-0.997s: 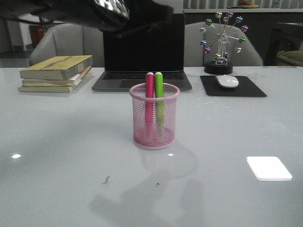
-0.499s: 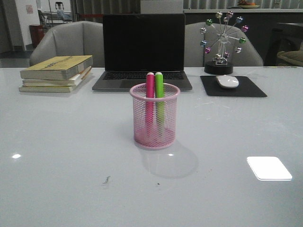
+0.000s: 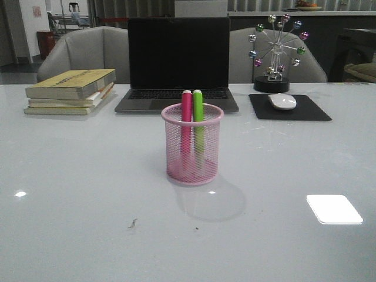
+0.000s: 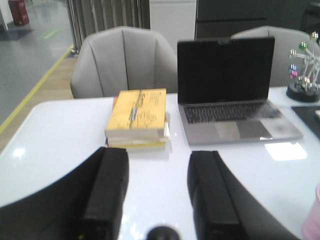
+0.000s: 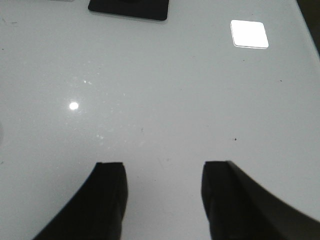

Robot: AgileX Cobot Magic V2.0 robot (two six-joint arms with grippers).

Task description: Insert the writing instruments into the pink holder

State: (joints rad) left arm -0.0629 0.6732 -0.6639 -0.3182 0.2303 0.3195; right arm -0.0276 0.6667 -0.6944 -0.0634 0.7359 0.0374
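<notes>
The pink holder [image 3: 192, 144] stands upright at the table's middle in the front view. Inside it stand the pink marker [image 3: 186, 117] and the lime green marker [image 3: 198, 117], side by side, their capped tops just above the rim. A sliver of the holder [image 4: 313, 217] also shows in the left wrist view. Neither arm appears in the front view. My left gripper [image 4: 159, 152] is open above the table, empty, facing the books. My right gripper [image 5: 164, 167] is open over bare table with nothing between its fingers.
Behind the holder sits an open laptop [image 3: 178, 61]. A stack of yellow books [image 3: 69, 91] lies at the back left. At the back right are a white mouse [image 3: 282, 101] on a black pad [image 3: 289, 108] and a bead ferris-wheel ornament [image 3: 276, 53].
A dark arm that crossed the top left of the front view one second ago has left the frame. The holder and both markers have not moved.
</notes>
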